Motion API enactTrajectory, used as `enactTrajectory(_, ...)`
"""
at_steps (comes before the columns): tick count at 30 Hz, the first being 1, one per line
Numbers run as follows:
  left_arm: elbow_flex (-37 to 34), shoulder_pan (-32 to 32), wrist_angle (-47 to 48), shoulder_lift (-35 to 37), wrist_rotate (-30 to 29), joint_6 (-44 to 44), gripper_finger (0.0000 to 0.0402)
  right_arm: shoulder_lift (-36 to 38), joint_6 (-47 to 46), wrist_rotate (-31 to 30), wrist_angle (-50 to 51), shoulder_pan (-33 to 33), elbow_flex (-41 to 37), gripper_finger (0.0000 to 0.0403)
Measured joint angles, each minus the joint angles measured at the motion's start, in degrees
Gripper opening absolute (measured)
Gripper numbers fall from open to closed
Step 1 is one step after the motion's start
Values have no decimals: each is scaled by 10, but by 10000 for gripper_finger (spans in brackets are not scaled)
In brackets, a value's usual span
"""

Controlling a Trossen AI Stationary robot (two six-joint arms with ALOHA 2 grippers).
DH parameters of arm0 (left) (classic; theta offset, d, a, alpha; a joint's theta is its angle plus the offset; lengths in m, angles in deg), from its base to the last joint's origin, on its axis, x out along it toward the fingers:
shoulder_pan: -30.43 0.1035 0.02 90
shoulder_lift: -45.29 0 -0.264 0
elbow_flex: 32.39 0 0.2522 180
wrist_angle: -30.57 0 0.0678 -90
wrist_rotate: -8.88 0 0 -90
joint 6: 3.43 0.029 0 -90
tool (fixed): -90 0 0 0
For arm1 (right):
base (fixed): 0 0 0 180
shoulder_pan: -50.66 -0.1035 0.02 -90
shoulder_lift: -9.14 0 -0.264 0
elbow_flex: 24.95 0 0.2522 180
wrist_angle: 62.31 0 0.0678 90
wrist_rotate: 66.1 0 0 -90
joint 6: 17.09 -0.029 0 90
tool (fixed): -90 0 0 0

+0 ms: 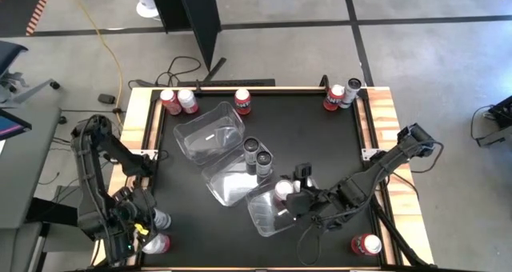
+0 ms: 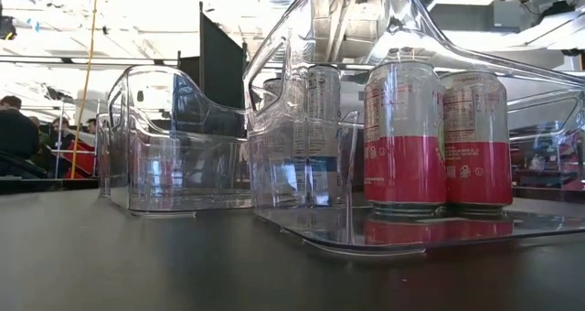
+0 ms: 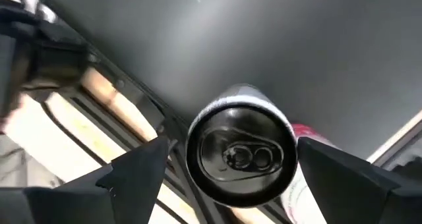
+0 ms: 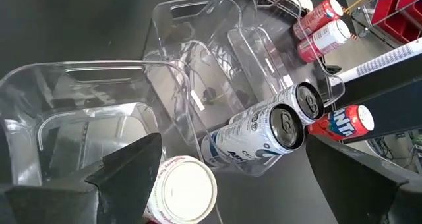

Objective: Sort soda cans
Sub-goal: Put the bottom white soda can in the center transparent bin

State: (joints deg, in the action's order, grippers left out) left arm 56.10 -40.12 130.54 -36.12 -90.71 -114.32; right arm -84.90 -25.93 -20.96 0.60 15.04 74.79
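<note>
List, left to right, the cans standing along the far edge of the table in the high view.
Red can → white-topped red can → red can → red can → dark-topped can, touching the one before it.

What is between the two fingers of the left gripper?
A can stands upright between the left gripper's open fingers, seen top-on in the left wrist view. Whether they touch it I cannot tell.

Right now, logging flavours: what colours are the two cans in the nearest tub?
The cans are white over red; low view.
</note>
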Motion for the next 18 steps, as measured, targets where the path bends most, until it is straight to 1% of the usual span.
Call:
enactTrajectory(11,-87,0,-95,19,-3,9,332,0,-1,1,-1,0,0,395)
enactTrajectory(15,-107,1,-109,19,-6,11,332,0,-1,1,-2,0,0,395)
enactTrajectory(18,-111,1,-109,19,-19,19,332,0,-1,1,-4,0,0,395)
